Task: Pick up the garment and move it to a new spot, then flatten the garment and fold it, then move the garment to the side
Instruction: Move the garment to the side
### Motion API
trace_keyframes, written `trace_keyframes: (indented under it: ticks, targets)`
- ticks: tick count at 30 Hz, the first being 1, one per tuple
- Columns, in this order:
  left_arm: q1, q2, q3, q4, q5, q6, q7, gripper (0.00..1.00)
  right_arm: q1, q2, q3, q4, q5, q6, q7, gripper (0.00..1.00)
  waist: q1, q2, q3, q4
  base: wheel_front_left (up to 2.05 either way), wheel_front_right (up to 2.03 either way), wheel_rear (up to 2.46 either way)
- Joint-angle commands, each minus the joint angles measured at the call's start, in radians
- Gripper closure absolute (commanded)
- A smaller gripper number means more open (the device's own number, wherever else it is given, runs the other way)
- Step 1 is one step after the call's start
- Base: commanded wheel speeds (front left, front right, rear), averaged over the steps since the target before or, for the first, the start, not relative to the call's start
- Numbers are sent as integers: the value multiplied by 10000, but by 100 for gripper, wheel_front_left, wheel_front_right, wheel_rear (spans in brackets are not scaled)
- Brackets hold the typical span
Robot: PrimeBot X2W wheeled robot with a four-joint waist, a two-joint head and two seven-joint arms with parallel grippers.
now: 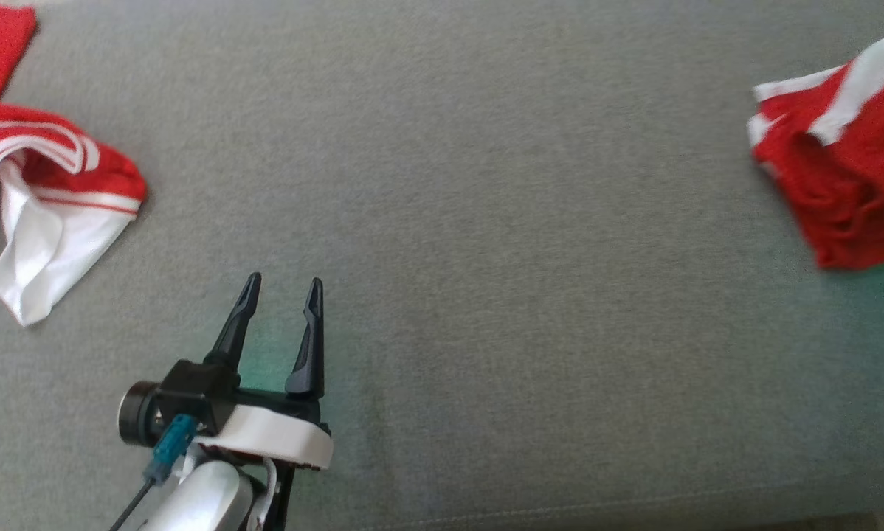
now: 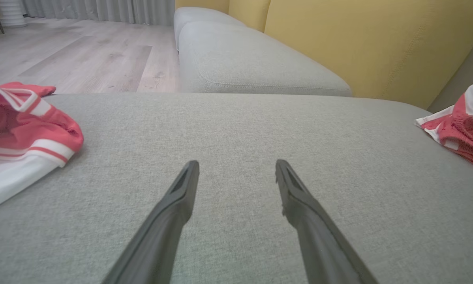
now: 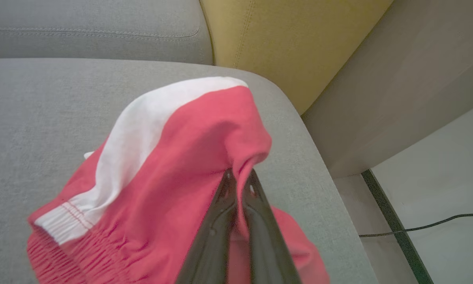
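Garment (image 3: 181, 165): red, white stripe, bunched up.
Right gripper (image 3: 239, 175): jaws pinching the garment.
Left gripper (image 1: 283, 280): jaws spread, empty.
Cut off: garment's right side, head view.

The garment (image 1: 844, 177) is made of red cloth, with a broad white band along one side and a gathered elastic hem edged in white. It is bunched and crumpled, neither flattened nor folded. A fold of its red cloth is pinched between the closed fingers of the right pincer (image 3: 239, 175), so the upper part is pulled into a peak and the rest is draped below it. It is found at the right end of the grey sofa seat (image 3: 43, 118), near the rounded corner. Whether its lower edge touches the seat cannot be told.
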Motion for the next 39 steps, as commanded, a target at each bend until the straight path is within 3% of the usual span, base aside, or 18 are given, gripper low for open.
trace_keyframes:
  ticks: [1, 10, 11, 12, 17, 23, 31, 39]
  targets:
    - [-289, 257, 405, -385, 112, 82, -16, 0, -379, -411, -211, -216, -212, 65, 37, 100, -1, 0, 284, 267, 0, 0, 0]
    - [-321, 337, 426, -536, 136, 183, -16, 0, -678, -898, -1990, 75, -1391, 65, -55, 100, -1, 0, 582, 414, 0, 0, 0]
    - [-322, 336, 421, -535, 138, 192, -16, 0, -690, -872, -2143, 62, -1545, 65, -139, 69, -1, 0, 591, 400, 0, 0, 0]
    - [-330, 329, 410, -530, 139, 199, -12, 0, -703, -815, -2272, 38, -1683, 65, -255, 0, -1, 0, 591, 385, 0, 0, 0]
    - [-365, 298, 382, -440, 100, 179, -30, 0, -771, -185, -2453, -154, -2219, 65, -1038, 0, -1, 0, 409, 243, 0, 0, 0]
    - [-272, 207, 363, -225, -40, 129, -116, 0, -877, 590, -1655, -390, -2275, 65, -1682, 0, -1, 0, -250, 166, 0, 0, 0]
    - [43, 21, 515, 229, -345, 117, -382, 0, -409, 1307, 500, -523, -1056, 65, -2252, 0, -1, 0, -1578, 309, 0, 0, 0]
    - [720, -29, 968, 763, -693, 189, -665, 0, 1601, 2159, 1813, -1679, 481, 65, -2546, 0, -1, 0, -3077, 715, 0, 0, 0]
